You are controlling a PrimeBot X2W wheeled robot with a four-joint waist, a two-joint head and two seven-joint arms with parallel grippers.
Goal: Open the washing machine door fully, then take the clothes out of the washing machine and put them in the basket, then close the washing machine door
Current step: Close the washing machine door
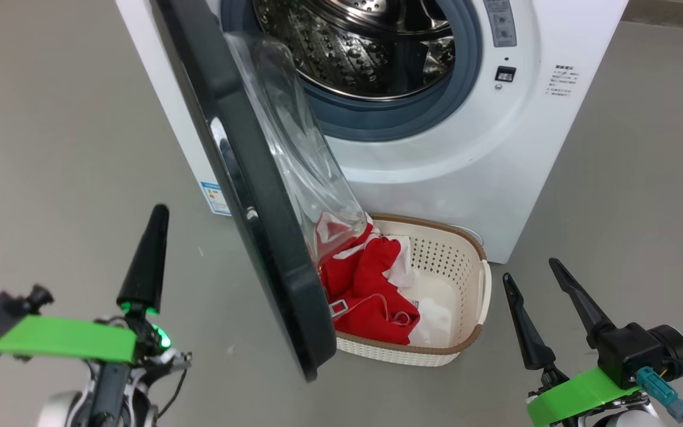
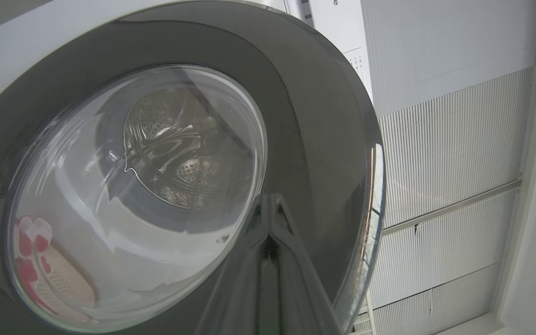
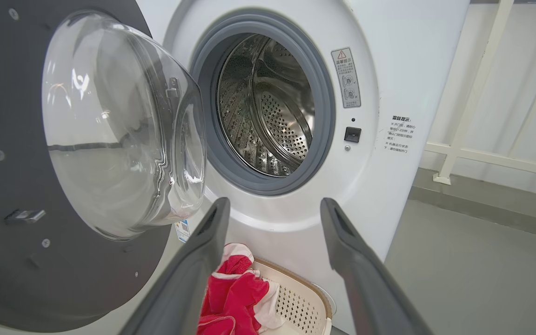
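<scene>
Washing machine (image 1: pixel 436 166): white boxy front-loader; shiny perforated steel drum (image 1: pixel 365 47) ringed by a smooth grey rubber gasket (image 3: pixel 324 116).
Washing machine door (image 1: pixel 246 196): round, with a wide glossy black rim and a bulging clear glass bowl; stands open, swung out over the near left end of the basket.
Basket (image 1: pixel 436 350): cream plastic, rectangular, with perforated walls and a brown woven-look rim; sits on the matte grey floor (image 1: pixel 51 148) against the machine's front.
Clothes (image 1: pixel 371 284): soft crumpled red fabric with white trim, heaped in the basket's left half.
Left gripper (image 1: pixel 160 210): dark tapered fingers pressed together on nothing, left of the door.
Right gripper (image 1: pixel 530 270): fingers spread apart, empty, right of the basket.
</scene>
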